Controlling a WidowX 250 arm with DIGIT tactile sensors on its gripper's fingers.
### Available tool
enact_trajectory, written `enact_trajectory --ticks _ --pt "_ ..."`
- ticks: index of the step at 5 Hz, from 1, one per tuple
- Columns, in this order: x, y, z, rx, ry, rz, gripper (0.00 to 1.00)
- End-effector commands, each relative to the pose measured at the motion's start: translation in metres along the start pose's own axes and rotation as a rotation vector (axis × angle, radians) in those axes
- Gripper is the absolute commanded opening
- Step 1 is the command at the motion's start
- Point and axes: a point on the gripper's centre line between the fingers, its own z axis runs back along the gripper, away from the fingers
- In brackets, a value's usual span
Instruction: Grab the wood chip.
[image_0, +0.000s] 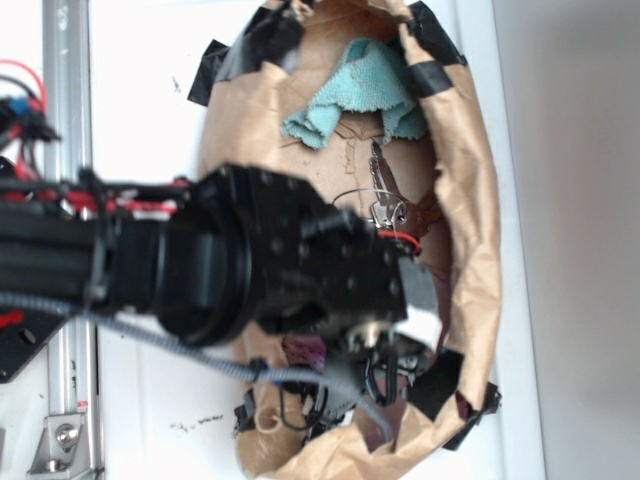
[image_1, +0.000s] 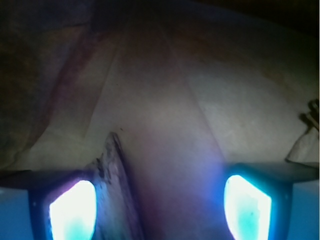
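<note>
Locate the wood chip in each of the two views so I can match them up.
Exterior: not visible; the black arm covers the middle of the brown paper where it may lie.
Wrist: the wood chip stands on edge at lower left, right beside the inner side of the left glowing finger; the gripper is open.
Shared landmark: the brown paper, the floor under the gripper in both views.

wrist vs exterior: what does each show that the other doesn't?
Wrist only: the wood chip standing on edge beside one glowing fingertip, with the gripper open and brown paper between the fingers.
Exterior only: the teal cloth, black tape on the paper rim, keys, and the arm that hides the chip.
Both: the crumpled brown paper lining the workspace.
</note>
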Motion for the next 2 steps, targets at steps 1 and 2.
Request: enact_trajectory --ticks 1,2 --pt "-0.012 0.015 -0.007 0.229 0.086 0.097 1.00" --pt "-0.019 0.041 0.010 0.206 0.049 0.151 1.00"
